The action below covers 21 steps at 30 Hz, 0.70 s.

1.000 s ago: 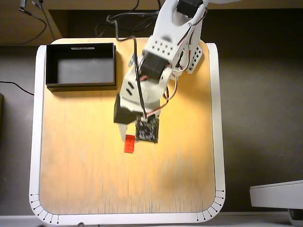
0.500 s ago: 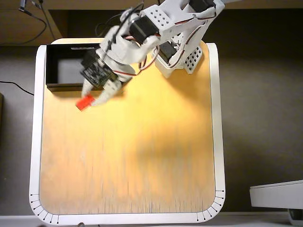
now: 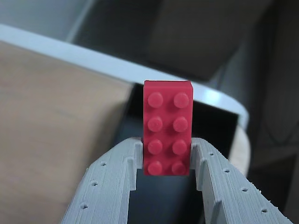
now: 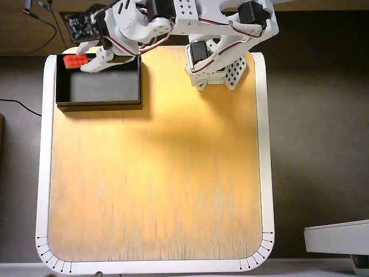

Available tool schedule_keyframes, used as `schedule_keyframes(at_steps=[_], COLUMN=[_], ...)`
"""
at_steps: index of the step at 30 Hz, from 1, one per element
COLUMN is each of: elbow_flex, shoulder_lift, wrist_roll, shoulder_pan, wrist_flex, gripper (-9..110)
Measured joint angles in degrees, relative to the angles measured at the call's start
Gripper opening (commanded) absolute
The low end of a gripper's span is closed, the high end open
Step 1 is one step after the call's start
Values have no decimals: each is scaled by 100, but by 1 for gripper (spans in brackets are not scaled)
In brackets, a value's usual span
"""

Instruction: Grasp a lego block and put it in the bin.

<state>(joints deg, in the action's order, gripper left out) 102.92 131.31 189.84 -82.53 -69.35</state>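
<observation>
Tool (image 4: 81, 59) grips the lego block (image 4: 75, 60) above the bin's (image 4: 98, 105) upper-left corner.

You are looking at a hobby or lab corner: a small wooden table (image 4: 155, 173) with white rim, loose cables (image 4: 43, 17) behind it, and a 3D-printed arm (image 4: 213, 34) on top.

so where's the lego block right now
In the overhead view the lego block is held in the hand over the far left corner of the bin, at the table's top left.
</observation>
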Motion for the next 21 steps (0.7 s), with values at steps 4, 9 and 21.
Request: schedule_keyframes(at_steps=[4,9,21], elbow_flex=[0,0,0], shoulder_lift=[-316,-879,-2118], wrist_roll=[53,53,53], shoulder_pan=[-229,-264,-264], wrist_flex=[0,0,0], gripper=[0,0,0])
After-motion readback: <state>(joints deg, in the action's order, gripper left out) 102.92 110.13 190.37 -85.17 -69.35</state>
